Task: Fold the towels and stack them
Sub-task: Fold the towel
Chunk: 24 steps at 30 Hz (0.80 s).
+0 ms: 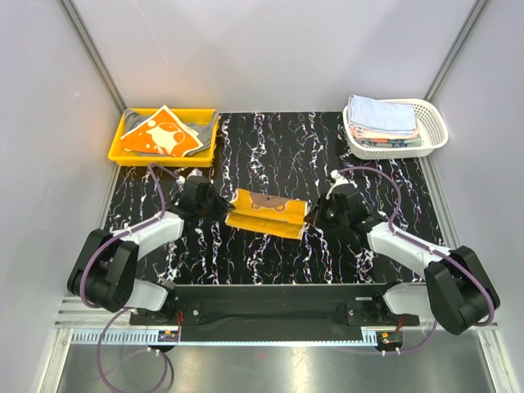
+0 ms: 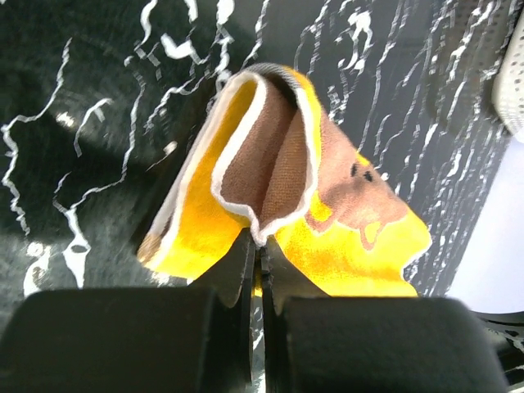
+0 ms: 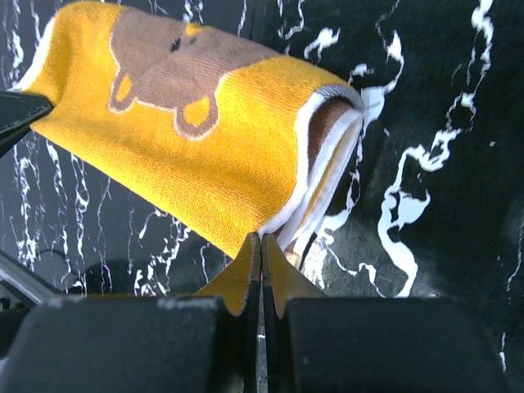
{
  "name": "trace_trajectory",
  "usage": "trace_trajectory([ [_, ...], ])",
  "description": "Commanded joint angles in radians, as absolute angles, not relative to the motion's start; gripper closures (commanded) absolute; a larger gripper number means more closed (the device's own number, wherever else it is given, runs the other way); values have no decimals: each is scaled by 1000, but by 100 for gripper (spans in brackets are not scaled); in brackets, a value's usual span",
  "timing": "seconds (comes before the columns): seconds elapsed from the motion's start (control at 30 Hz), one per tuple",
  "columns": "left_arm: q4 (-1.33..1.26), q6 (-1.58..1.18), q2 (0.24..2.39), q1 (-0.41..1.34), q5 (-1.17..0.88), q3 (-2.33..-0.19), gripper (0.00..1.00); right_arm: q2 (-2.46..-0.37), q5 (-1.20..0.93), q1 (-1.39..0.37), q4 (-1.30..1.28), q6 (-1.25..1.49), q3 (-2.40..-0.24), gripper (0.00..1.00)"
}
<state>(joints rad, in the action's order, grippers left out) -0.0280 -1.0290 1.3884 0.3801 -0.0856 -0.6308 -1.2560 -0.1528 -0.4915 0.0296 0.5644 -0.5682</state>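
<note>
Right of the yellow plastic tray (image 1: 119, 154), left tool (image 2: 255, 246) and right tool (image 3: 260, 242) each clamp shut on an end of the half-folded yellow terry towel (image 1: 266, 214); the orange patterned towel (image 1: 164, 137) in that tray apparently awaits folding.

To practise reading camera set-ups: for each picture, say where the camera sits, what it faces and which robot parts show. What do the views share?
Top external: above and behind the bases, looking down on the table; left arm and right arm show.
Left wrist: on the left arm, facing along the left fingers, shut on the yellow towel.
Right wrist: on the right arm, facing along the right fingers, shut on its other end.
Shared: the yellow towel, in all three.
</note>
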Motion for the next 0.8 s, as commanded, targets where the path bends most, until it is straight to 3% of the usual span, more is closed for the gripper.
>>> trace_trajectory([
  [0.0, -83, -1038, 1361, 387, -37, -586, 100, -1255, -166, -511, 72, 586, -535, 99],
  [0.47, -147, -1063, 1368, 402, -34, -508, 99, -1275, -175, -552, 146, 627, -457, 96],
  [0.57, -147, -1066, 1356, 403, -38, -500, 91, -1264, -176, -557, 135, 627, -453, 89],
  [0.63, -144, -1063, 1339, 405, -41, -497, 78, -1247, -173, -557, 118, 624, -456, 80],
  [0.77, -69, -1034, 1257, 405, -38, -518, 74, -1143, -140, -557, -1, 611, -486, 73],
])
